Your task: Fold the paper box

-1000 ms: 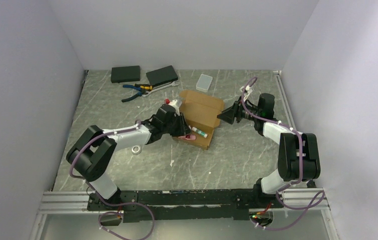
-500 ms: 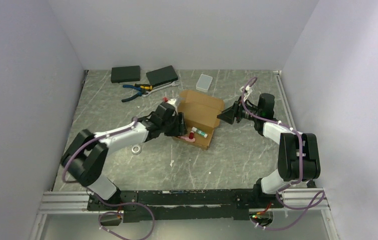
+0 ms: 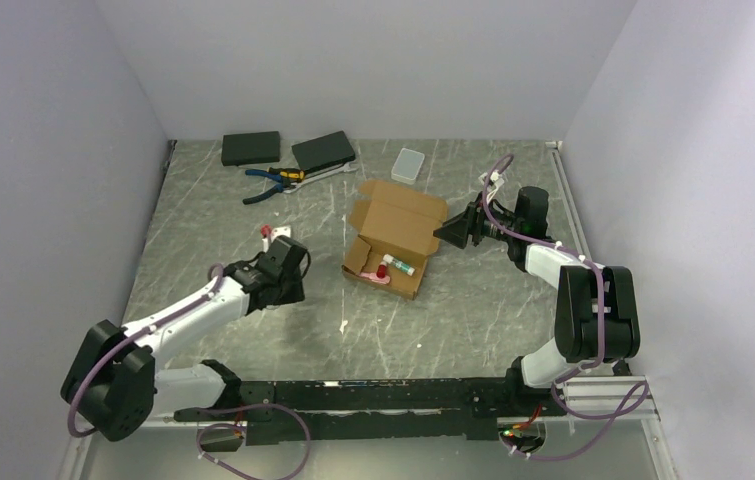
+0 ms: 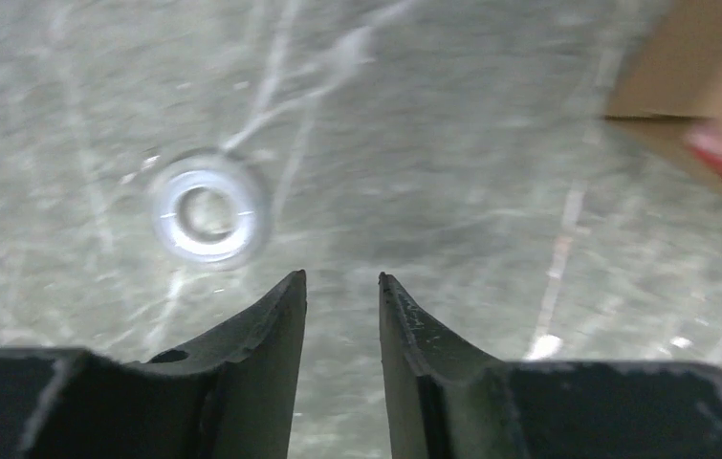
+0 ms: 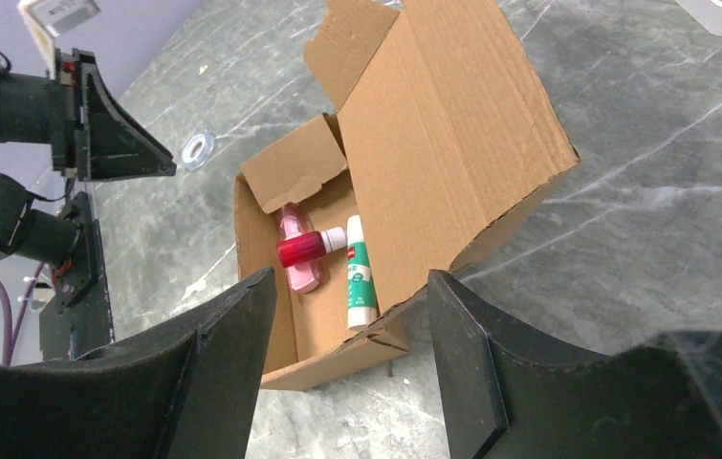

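Observation:
The brown paper box (image 3: 395, 236) stands open mid-table, its lid (image 5: 452, 124) leaning back and a side flap (image 5: 295, 172) standing up. A pink bottle, a red bottle (image 5: 297, 251) and a green-white tube (image 5: 360, 273) lie inside. My left gripper (image 3: 293, 285) is well left of the box, low over the table, jaws slightly apart and empty (image 4: 342, 282). The box's corner shows at the upper right of the left wrist view (image 4: 691, 67). My right gripper (image 3: 443, 233) is open and empty just off the box's right side, looking into it (image 5: 347, 277).
A roll of tape lies on the table just ahead of my left fingers. Two flat black boxes (image 3: 251, 148) (image 3: 323, 150), pliers (image 3: 268, 185) and a translucent white case (image 3: 408, 165) lie at the back. Walls close in on three sides.
My left arm has pulled back from the box's left side toward the near left, leaving the box. The right arm and the box have stayed put.

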You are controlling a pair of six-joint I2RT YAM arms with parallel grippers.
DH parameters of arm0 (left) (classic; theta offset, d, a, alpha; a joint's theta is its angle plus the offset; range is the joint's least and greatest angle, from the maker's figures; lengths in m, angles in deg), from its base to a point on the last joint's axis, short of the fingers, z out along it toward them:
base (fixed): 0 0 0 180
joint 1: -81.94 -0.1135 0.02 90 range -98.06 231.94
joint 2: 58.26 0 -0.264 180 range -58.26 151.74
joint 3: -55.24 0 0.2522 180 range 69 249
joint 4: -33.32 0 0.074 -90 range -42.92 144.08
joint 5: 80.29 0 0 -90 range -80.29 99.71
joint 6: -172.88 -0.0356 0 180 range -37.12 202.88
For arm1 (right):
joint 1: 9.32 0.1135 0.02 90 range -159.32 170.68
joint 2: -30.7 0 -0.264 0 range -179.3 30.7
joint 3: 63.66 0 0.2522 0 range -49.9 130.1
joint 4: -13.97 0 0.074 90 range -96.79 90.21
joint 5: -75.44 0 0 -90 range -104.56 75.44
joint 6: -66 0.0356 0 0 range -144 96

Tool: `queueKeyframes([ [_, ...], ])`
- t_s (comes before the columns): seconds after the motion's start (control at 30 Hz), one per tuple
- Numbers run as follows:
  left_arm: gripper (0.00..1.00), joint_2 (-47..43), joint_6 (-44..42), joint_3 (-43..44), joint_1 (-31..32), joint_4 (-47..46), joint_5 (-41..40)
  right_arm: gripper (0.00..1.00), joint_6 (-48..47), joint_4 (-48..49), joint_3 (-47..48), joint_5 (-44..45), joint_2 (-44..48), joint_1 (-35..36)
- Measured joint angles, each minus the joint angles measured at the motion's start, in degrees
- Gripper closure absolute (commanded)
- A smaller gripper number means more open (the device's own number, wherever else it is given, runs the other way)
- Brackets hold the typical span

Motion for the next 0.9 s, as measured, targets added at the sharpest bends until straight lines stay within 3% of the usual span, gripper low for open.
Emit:
queueKeyframes([
  [0.13, 0.65, 1.77, 0.59, -1.05, -4.0, 3.61, -2.54, 0.37, 0.0, 0.0, 0.0, 0.0, 0.0, 0.0],
  [0.63, 0.71, 10.23, -0.24, 0.48, -8.2, 2.38, -3.82, 0.37, 0.0, 0.0, 0.0, 0.0, 0.0, 0.0],
  [0.9, 0.63, 8.74, -2.36, 0.72, -8.24, 2.36, -3.08, 0.37, 0.0, 0.0, 0.0, 0.0, 0.0, 0.0],
])
